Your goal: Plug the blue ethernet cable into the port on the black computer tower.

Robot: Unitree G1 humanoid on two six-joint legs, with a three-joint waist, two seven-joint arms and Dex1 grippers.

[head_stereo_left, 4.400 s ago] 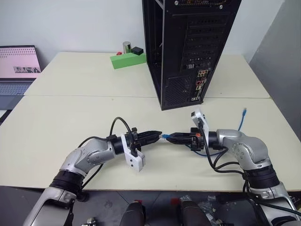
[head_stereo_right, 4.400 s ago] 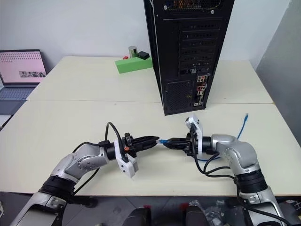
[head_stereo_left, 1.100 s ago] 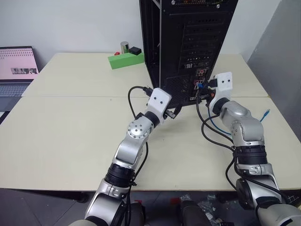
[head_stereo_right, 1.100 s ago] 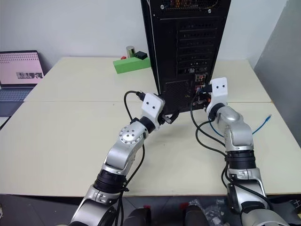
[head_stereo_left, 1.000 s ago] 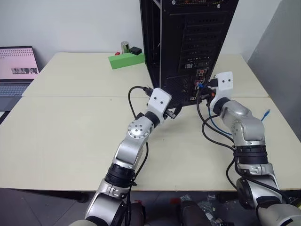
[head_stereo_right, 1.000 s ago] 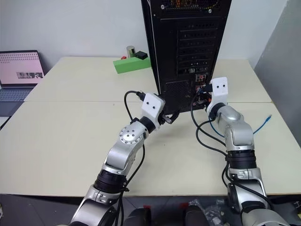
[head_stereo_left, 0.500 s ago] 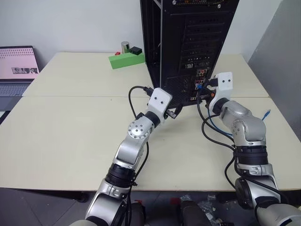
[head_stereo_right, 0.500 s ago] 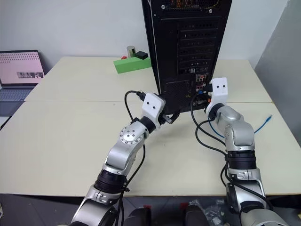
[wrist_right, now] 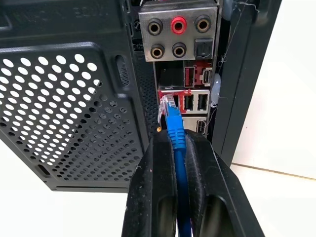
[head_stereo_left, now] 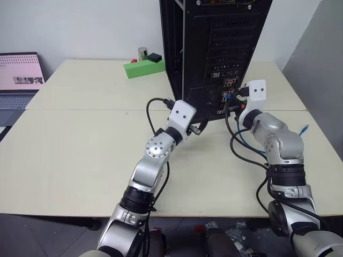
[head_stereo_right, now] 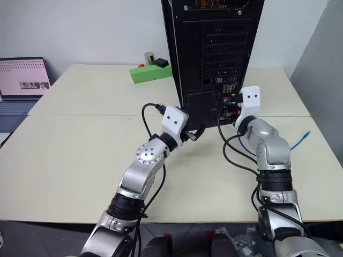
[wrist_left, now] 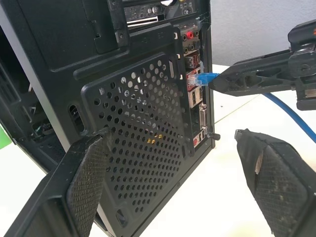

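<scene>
The black computer tower (head_stereo_left: 214, 48) stands upright on the table with its rear panel toward me. My right gripper (wrist_right: 174, 143) is shut on the blue ethernet cable (wrist_right: 176, 136) just behind its clear plug. The plug's tip is at the connector cluster below the audio jacks, beside a dark squarish port (wrist_right: 170, 77); whether it is seated I cannot tell. The cable trails over the table to its free end (head_stereo_left: 304, 129). My left gripper (wrist_left: 173, 136) is open and holds nothing, level with the mesh grille (wrist_left: 143, 128) low on the panel.
A green box (head_stereo_left: 144, 68) and a small metal cylinder (head_stereo_left: 144, 53) sit behind the tower on the left. A laptop (head_stereo_left: 20, 77) is at the far left. Black arm cables (head_stereo_left: 236, 144) loop on the table under my right wrist.
Since the oldest frames, both arms have gone from the table's front to the tower's rear, and the right gripper alone now holds the cable. Over the last second, almost nothing has moved.
</scene>
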